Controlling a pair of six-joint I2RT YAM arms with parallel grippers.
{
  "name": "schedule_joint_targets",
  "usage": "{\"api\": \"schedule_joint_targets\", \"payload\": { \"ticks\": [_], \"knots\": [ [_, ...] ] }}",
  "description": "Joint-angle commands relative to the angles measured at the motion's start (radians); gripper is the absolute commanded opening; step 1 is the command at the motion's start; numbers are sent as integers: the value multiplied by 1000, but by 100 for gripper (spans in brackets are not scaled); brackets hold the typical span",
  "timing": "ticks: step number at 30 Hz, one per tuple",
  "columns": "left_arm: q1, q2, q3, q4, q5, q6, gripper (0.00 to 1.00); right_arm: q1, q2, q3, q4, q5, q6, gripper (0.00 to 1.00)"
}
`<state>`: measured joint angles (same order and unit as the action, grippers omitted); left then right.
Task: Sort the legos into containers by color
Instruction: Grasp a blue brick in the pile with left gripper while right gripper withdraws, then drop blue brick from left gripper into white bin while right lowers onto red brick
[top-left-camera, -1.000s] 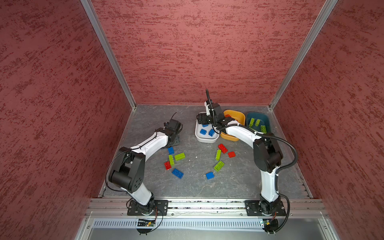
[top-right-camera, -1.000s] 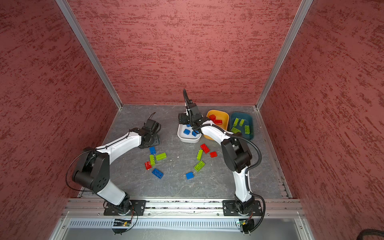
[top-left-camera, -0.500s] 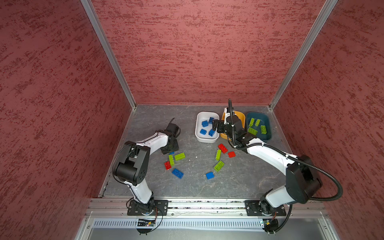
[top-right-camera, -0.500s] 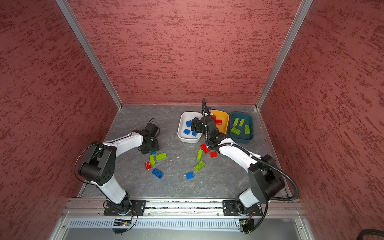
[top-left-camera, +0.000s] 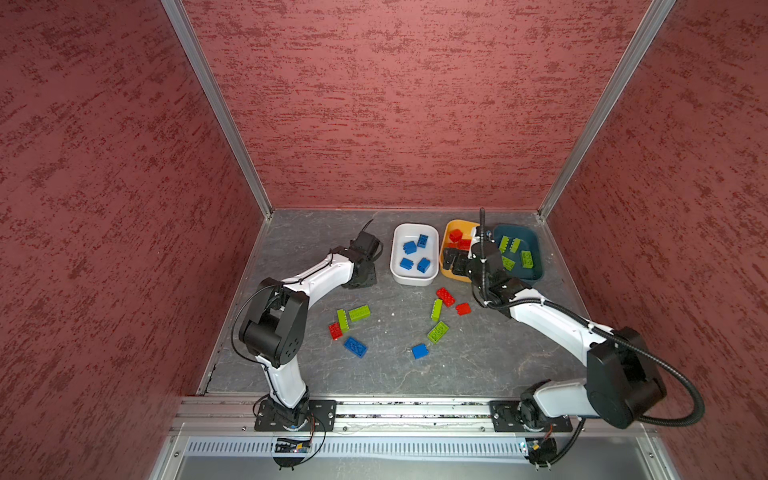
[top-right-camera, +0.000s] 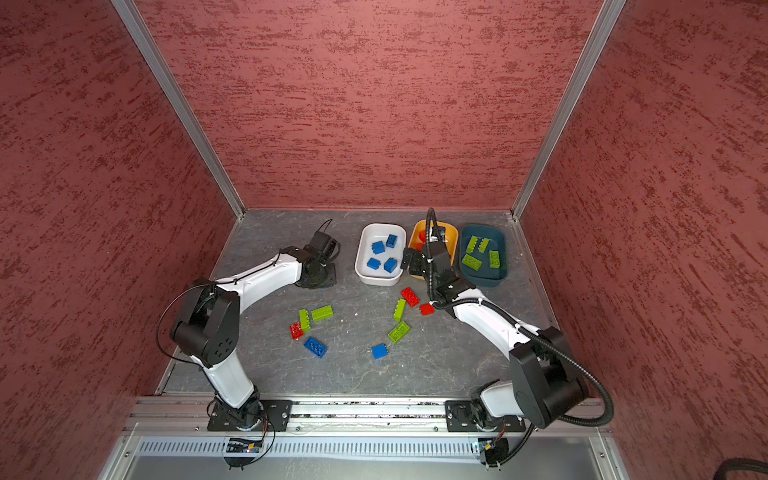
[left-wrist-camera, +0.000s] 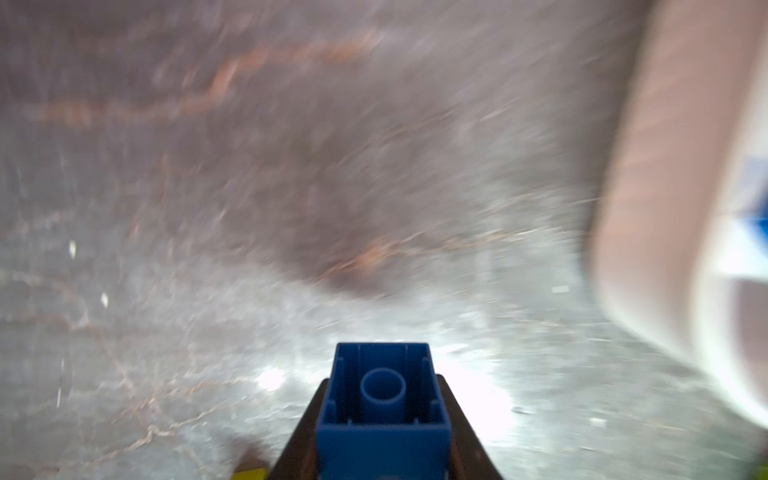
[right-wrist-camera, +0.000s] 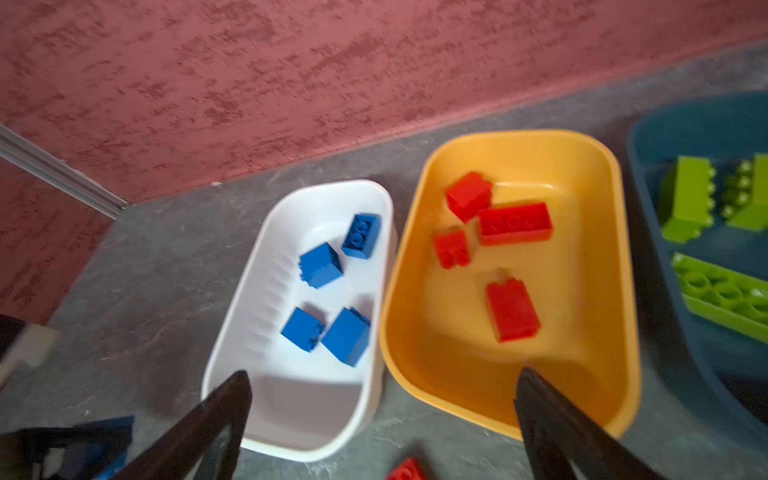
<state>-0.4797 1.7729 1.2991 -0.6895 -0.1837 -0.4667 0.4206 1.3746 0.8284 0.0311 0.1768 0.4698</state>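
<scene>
The left gripper clamps a blue brick near the white tub.
The right gripper hangs wide open, empty, above the yellow tub's near rim.

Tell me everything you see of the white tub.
The white tub is a shallow, rounded-rectangular container of glossy plastic, standing upright on the grey table. Four blue bricks lie loose inside, nothing else. The yellow tub sits close on its right; whether the rims touch is unclear.
</scene>
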Motion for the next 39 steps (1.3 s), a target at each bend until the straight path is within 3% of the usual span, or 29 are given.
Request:
{"api": "schedule_joint_targets", "payload": {
  "ticks": [1, 5, 11, 16, 23, 24, 28, 37, 39],
  "knots": [
    [-46, -5, 83, 49, 18, 59, 21, -32, -50, -60, -100, -121, 12, 99],
    [-62, 71, 202, 110, 119, 82, 22, -41, -74, -104, -199, -188, -20, 97],
    [-67, 255, 449, 74, 254, 91, 24, -42, -74, -163, -300, -128, -8, 92],
    [-66, 391, 623, 41, 250, 111, 26, -40, -23, -161, -330, -167, -23, 88],
    [-65, 561, 859, -61, 281, 156, 32, -34, 59, -105, -394, -163, -73, 74],
    [-66, 574, 887, -84, 287, 166, 35, -28, 72, -94, -410, -158, -81, 72],
    [-71, 546, 868, -75, 279, 205, 65, -11, 123, -63, -446, -134, -116, 71],
    [-70, 387, 731, -2, 267, 164, 99, 11, 205, 15, -505, -104, -143, 60],
    [-71, 338, 674, 30, 238, 154, 99, 18, 203, 8, -504, -91, -135, 57]
  ]
}}
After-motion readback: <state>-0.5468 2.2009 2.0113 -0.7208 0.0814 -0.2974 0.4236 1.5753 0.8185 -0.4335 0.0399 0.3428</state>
